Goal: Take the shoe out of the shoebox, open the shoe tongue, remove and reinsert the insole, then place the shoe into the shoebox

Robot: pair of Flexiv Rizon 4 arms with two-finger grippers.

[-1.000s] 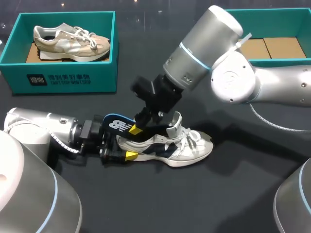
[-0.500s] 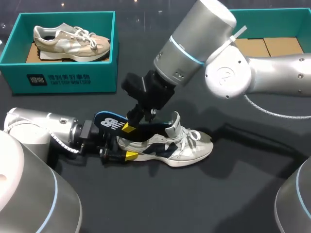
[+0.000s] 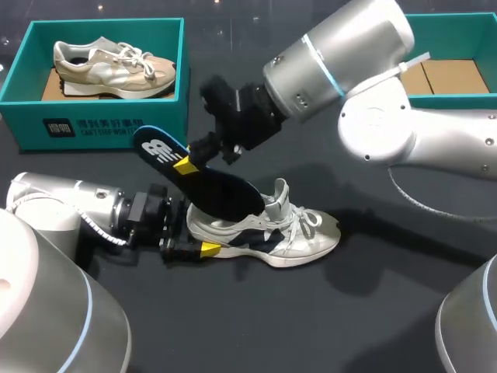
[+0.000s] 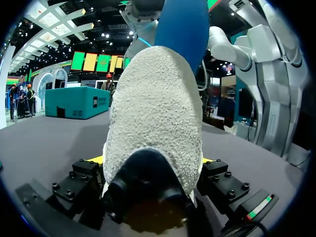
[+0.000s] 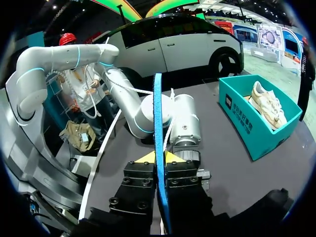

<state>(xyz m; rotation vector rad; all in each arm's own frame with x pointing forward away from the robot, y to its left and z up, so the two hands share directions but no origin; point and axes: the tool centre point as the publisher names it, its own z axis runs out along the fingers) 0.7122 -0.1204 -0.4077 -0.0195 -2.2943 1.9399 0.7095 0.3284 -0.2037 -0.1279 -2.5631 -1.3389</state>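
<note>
A white and navy shoe (image 3: 291, 237) lies on the black table, toe to the right. My left gripper (image 3: 200, 231) comes in from the left and is shut on its heel. In the left wrist view the heel (image 4: 153, 123) fills the gap between the fingers. A dark blue insole (image 3: 213, 186) slants up and left out of the shoe's mouth, its front end still inside by the raised tongue (image 3: 277, 203). My right gripper (image 3: 186, 163) is shut on the insole near its heel end. In the right wrist view the insole (image 5: 158, 113) stands edge-on between the yellow tips of that gripper (image 5: 158, 158).
A teal shoebox (image 3: 93, 124) at the back left holds a beige shoe (image 3: 112, 66). A second teal shoebox (image 3: 466, 99) at the back right shows a cardboard liner (image 3: 435, 78). My right arm (image 3: 388, 132) spans the table's middle right.
My right gripper has risen and swung left with the insole, drawing it farther out of the shoe. The left gripper and the shoe have stayed put.
</note>
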